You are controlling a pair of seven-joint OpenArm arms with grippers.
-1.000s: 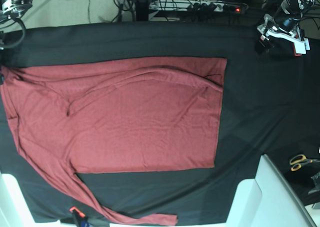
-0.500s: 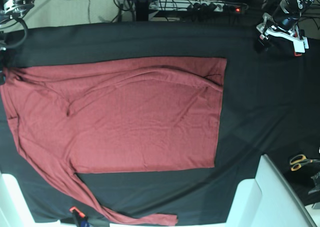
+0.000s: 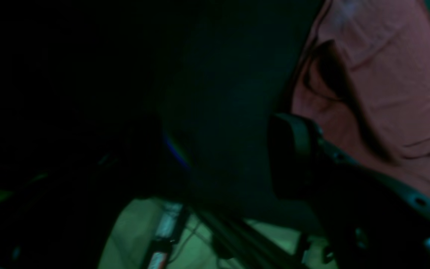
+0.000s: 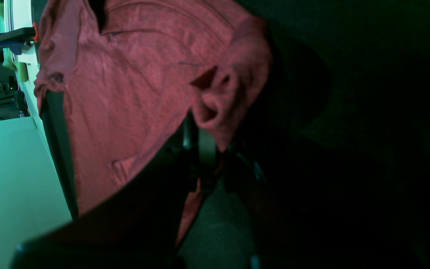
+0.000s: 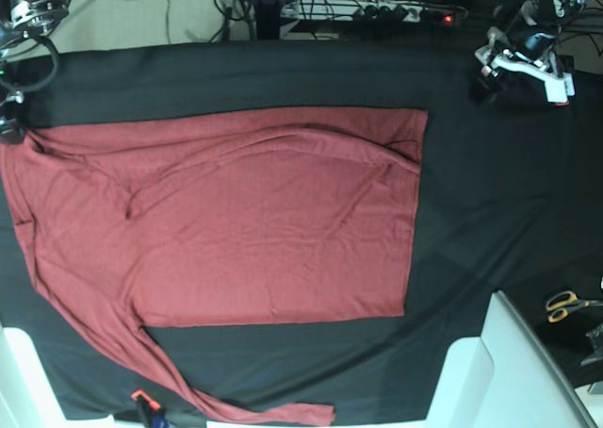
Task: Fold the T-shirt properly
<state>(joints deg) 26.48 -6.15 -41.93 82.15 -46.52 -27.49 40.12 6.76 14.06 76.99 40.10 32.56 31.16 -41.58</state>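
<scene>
**Right claw pinches the shirt's corner; left claw hangs spread over the far end**

At the left edge of the base view, the right claw (image 5: 11, 126) sits at the top-left corner of the T-shirt (image 5: 245, 221). The right wrist view shows it pressed together on a bunched fold of the red cloth (image 4: 218, 93), the fabric puckered just above the dark fingers (image 4: 200, 142).

The T-shirt lies spread flat on the black-covered table (image 5: 490, 192), filling the left and middle of it. One long sleeve (image 5: 122, 343) runs down the left side and ends near the table's bottom edge, close to a small orange-and-blue clamp (image 5: 143, 404). A second sleeve is folded across the upper body, leaving a long diagonal crease. The straight hem faces right.

Further right, bare black cloth separates the hem from the left claw (image 5: 490, 74), which hangs above the table's upper right corner, well apart from the shirt, its jaws spread and holding nothing. Yellow-handled scissors (image 5: 565, 305) lie near the right edge.
</scene>
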